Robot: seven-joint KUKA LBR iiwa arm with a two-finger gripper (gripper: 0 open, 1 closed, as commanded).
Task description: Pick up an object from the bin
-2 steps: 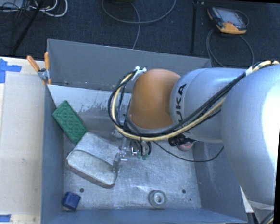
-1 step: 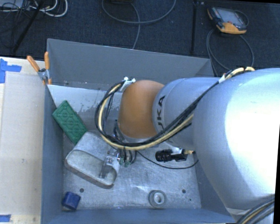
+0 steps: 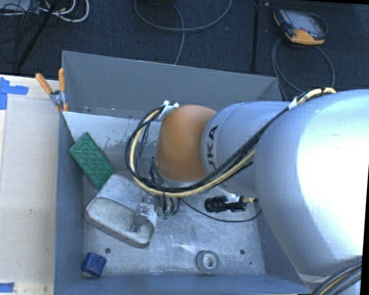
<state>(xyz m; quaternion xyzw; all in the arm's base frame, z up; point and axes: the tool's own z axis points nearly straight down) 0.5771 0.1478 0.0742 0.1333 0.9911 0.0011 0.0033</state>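
i am looking at the arm (image 3: 296, 184) spanning the right side of the bin (image 3: 176, 86), with its orange cover (image 3: 183, 142) hanging over the middle. the jaws are sitting low over the right end of a hollow grey metal tin, which is lying on the floor left of centre. they are touching it or just above it, and i cannot tell whether they are open or closed. i am judging the tin the likeliest pick, since it is lying flat with nothing on top. a green block (image 3: 91, 160) is lying by the left wall, just beside the tin's upper end. a small blue thing (image 3: 93, 264) is sitting in the near left corner and a metal ring (image 3: 207, 261) is lying well apart, so neither is crowding the approach.
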